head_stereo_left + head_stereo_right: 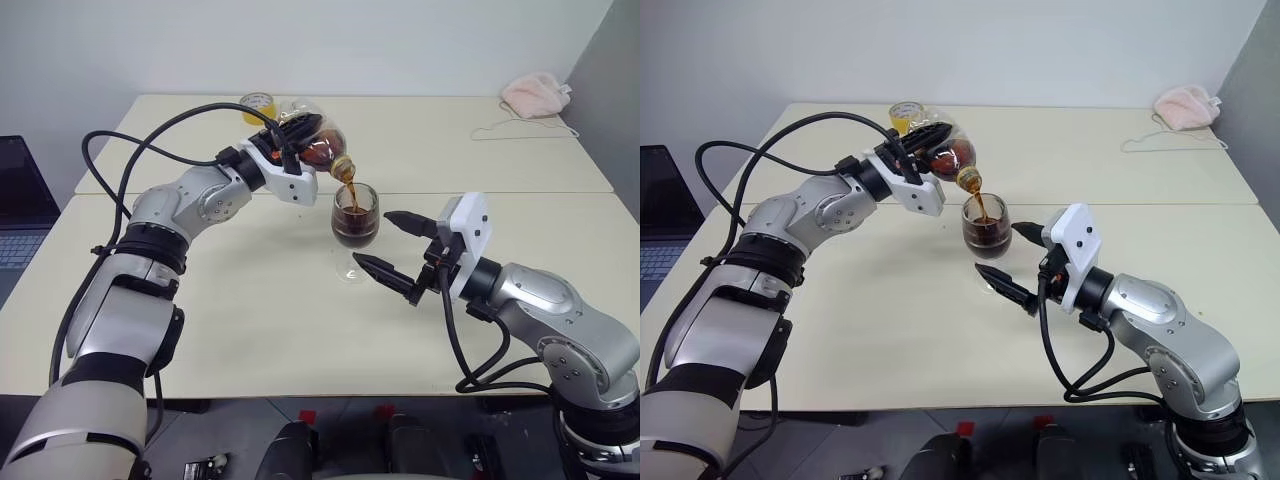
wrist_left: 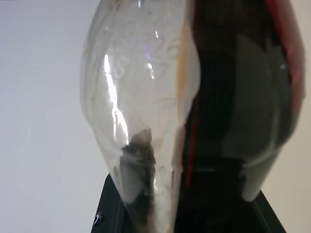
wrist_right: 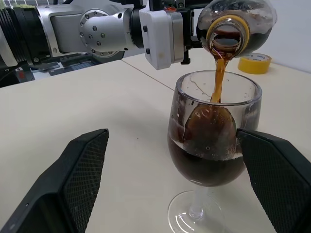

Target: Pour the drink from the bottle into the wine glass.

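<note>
The counter (image 1: 250, 330) spans the scene, pale and broad. Over it the left gripper (image 1: 300, 135), jaws clamped on the bottle (image 1: 315, 140), holds it tipped with its long axis slanting down, mouth directly above the wine glass (image 1: 355, 225). The drink (image 3: 216, 80) falls in a thin stream into the bowl, which looks roughly half full. The right gripper (image 1: 395, 247) sits just beside the glass, jaws wide apart on either side of the bowl and stem without touching; it is the arm nearer the glass. A yellow tape roll (image 3: 256, 63) lies behind. The bottle's red label shows no writing I can read
</note>
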`<state>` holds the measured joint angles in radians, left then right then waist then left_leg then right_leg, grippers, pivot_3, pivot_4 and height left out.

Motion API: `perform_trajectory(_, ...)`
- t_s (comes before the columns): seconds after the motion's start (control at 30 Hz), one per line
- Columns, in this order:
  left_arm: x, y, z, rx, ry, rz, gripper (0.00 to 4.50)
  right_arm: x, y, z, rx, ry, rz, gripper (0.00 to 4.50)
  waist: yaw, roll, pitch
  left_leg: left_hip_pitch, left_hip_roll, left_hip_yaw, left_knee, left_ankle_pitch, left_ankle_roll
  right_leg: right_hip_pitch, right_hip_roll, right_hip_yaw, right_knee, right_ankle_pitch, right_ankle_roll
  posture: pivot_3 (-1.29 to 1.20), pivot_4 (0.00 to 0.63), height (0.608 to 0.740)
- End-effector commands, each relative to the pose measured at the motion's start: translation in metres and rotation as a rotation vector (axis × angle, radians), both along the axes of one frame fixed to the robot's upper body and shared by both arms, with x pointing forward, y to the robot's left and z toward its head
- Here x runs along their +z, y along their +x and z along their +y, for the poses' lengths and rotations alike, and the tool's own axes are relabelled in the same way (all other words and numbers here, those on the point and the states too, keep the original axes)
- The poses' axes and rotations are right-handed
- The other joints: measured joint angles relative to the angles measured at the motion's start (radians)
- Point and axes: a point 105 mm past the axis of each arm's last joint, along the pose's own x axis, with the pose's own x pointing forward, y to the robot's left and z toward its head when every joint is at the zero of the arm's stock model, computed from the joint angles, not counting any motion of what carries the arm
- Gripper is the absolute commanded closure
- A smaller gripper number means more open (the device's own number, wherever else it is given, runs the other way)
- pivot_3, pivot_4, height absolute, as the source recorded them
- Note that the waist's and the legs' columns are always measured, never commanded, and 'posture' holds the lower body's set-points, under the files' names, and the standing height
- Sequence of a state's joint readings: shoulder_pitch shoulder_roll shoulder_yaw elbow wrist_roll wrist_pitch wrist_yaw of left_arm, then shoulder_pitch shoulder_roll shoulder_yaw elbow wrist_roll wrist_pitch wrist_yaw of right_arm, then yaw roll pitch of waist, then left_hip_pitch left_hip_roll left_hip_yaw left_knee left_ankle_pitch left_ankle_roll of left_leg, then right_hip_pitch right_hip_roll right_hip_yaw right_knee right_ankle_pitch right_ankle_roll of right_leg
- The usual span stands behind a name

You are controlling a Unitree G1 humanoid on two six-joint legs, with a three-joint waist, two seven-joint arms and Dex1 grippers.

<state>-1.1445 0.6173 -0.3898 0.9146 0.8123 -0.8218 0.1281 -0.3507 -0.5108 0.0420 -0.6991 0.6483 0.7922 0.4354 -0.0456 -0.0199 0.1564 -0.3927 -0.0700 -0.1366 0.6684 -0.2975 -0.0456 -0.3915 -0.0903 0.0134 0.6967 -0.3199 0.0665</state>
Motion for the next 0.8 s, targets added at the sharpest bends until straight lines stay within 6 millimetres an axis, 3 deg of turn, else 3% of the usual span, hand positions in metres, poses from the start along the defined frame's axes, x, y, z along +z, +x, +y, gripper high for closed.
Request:
perform_trajectory(0.03,0.022,-0.004,-0.002,-0.019,-0.013,-0.067,3.58,0.009,-0.008,0.004,0.025,0.009,-0.052,0.00,0.000,0.000,0.000,0.000,0.000,0.000,0.000,0.000,0.000,0.000,0.000,0.000,0.000,0.000,0.000,0.00,0.150,0.740)
perform_trajectory(0.8,0.010,-0.007,-0.005,-0.048,-0.084,0.018,3.60,0.008,-0.008,0.004,0.025,0.009,-0.049,0.00,-0.001,0.000,0.000,-0.001,0.000,0.000,0.001,0.000,0.000,0.000,0.000,0.000,0.000,0.000,0.000,0.00,0.150,0.740)
